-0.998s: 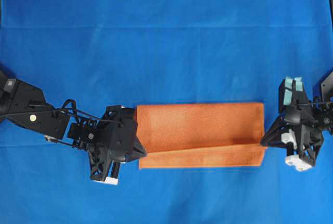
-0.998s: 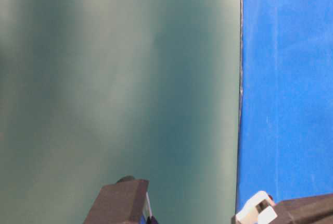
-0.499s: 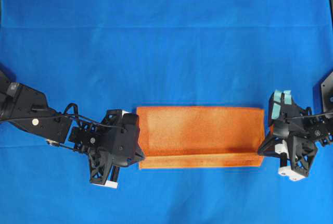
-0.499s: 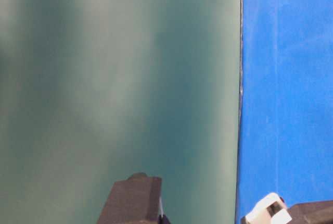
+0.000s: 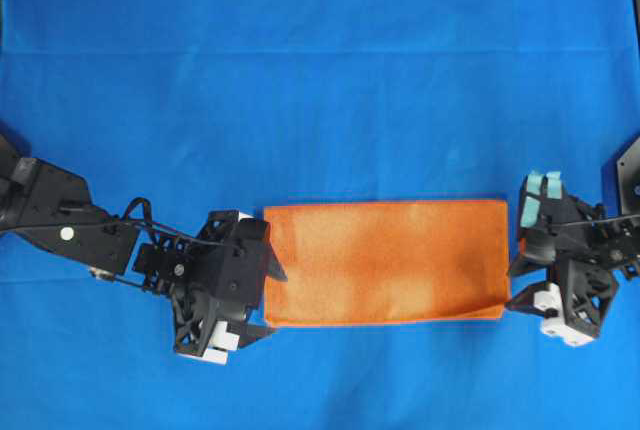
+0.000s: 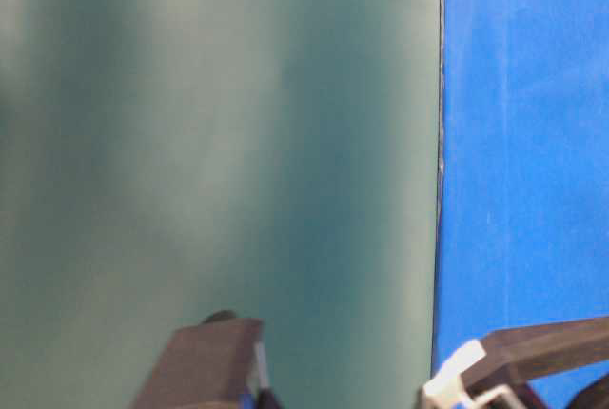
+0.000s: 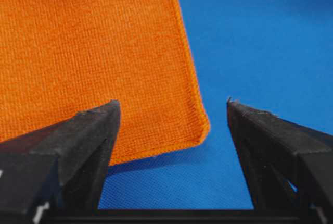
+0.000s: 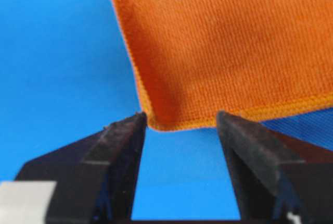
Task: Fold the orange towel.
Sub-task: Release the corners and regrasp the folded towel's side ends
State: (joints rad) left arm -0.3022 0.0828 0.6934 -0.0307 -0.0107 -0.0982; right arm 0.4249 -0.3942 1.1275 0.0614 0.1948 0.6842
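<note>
The orange towel lies flat on the blue table cover, folded into a rectangle between my two claws. Left gripper spread, empty, at the near left corner. Right gripper spread, empty, at the near right corner. I'd lift both straight up, so neither fingertip drags the fold.

One camera hangs above and looks straight down on the blue table cover, taking in both arms. A low camera sits at table height, close behind dark arm parts, facing a blurred green wall. Each wrist camera looks out between its own fingers, very near a corner of the orange towel; the overhead view shares those corners.
</note>
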